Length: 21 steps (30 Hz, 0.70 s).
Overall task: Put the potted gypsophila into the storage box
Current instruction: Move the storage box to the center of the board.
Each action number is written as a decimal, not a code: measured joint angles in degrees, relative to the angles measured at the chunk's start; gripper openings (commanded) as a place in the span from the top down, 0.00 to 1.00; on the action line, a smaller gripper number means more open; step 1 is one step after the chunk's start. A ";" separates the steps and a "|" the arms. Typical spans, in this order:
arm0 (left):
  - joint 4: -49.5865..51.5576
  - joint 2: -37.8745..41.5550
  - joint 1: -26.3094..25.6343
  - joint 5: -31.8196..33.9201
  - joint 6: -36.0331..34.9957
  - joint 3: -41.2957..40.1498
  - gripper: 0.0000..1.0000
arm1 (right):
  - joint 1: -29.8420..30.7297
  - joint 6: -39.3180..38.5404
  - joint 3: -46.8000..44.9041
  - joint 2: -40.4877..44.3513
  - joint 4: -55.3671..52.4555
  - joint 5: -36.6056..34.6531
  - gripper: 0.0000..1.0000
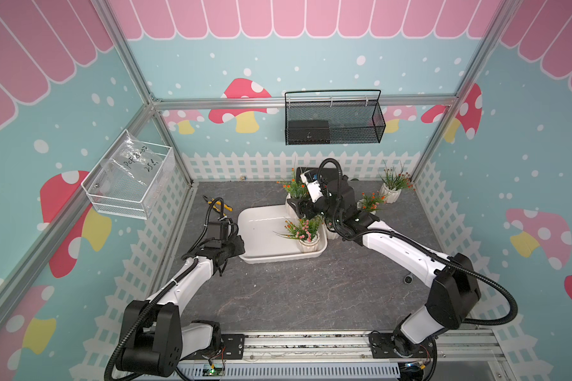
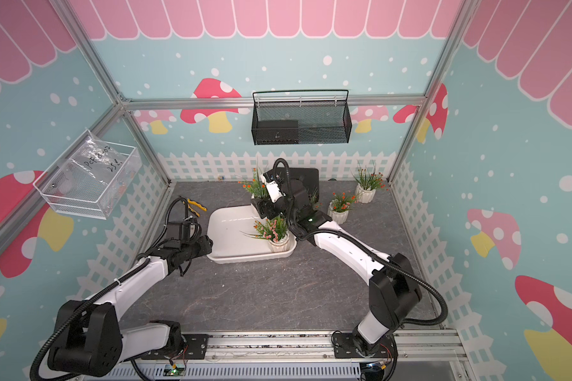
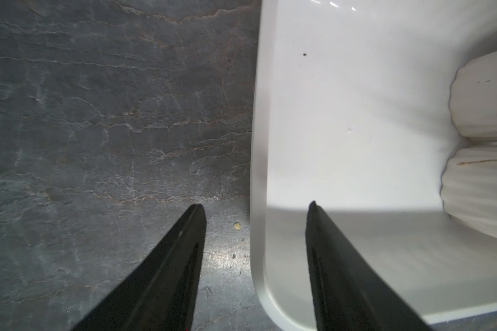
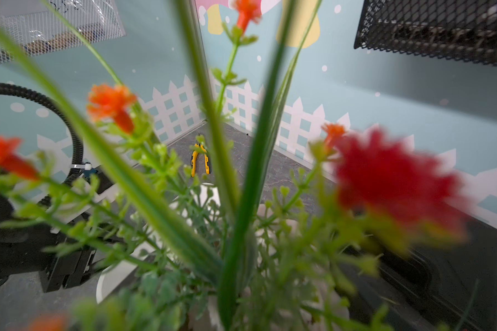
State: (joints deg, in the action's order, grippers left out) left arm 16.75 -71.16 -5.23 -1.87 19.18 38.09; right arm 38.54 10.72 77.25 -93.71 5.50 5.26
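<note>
Two fingers (image 3: 184,243) of the left claw (image 3: 255,204) are held apart astride the storage box (image 1: 261,231) rim, mid-frame; a potted gypsophila (image 1: 306,231) is stood inside. Behind, the right claw (image 1: 299,209) is held nearly level among sprigs (image 1: 294,189), its grip not discernible.

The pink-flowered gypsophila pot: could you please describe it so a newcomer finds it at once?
Find the central white storage box. The potted gypsophila stands in its front corner on the robot's right. Only it has pink flowers; the neighbouring pots' are orange-red.
</note>
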 measured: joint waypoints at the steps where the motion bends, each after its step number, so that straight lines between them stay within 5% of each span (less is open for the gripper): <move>1: -0.13 0.13 0.07 0.22 0.13 -0.24 0.42 | 0.37 0.00 1.07 -1.40 0.15 -0.63 0.33; 21: -3.04 2.05 1.01 -0.96 0.59 -2.19 0.42 | 5.73 0.11 18.40 -26.12 -0.28 -14.32 0.33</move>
State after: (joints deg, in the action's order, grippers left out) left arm 13.72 -69.10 -4.23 -2.83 19.77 35.90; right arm 44.27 10.83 95.66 -119.83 5.21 -9.06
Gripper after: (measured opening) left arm 0.578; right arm 0.833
